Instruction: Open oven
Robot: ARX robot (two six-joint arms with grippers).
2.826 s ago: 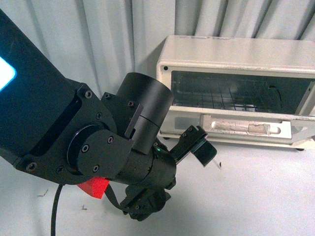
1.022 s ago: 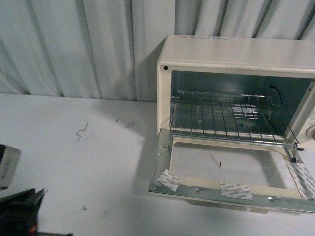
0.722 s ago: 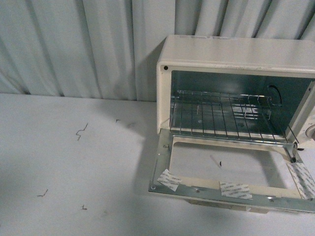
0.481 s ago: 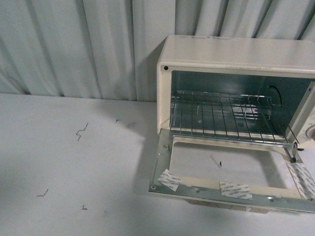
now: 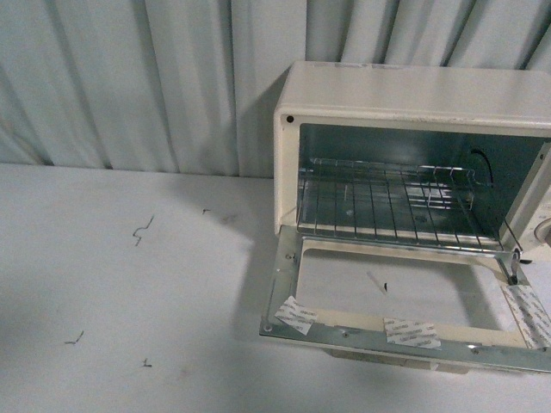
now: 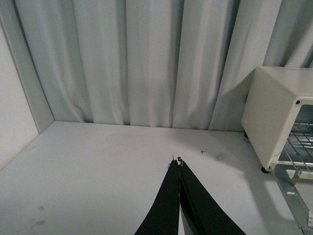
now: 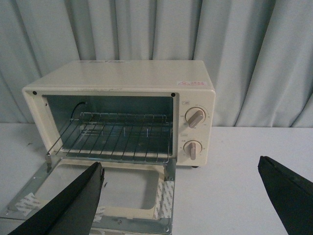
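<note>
Both grippers are empty and clear of the oven, whose door already lies flat.

Left gripper [image 6: 179, 164] has its jaws pressed together on nothing; right gripper [image 7: 181, 183] is spread wide, unloaded. The oven [image 5: 413, 95] sits at about 2 o'clock in the front view, its door [image 5: 396, 331] folded down onto the table [image 5: 129, 284], the rack [image 5: 387, 202] exposed. Risk, as I judge it: an arm sweeping low near the door's front edge could knock it upward, or shove the light oven back toward the curtain [image 5: 129, 77].
</note>
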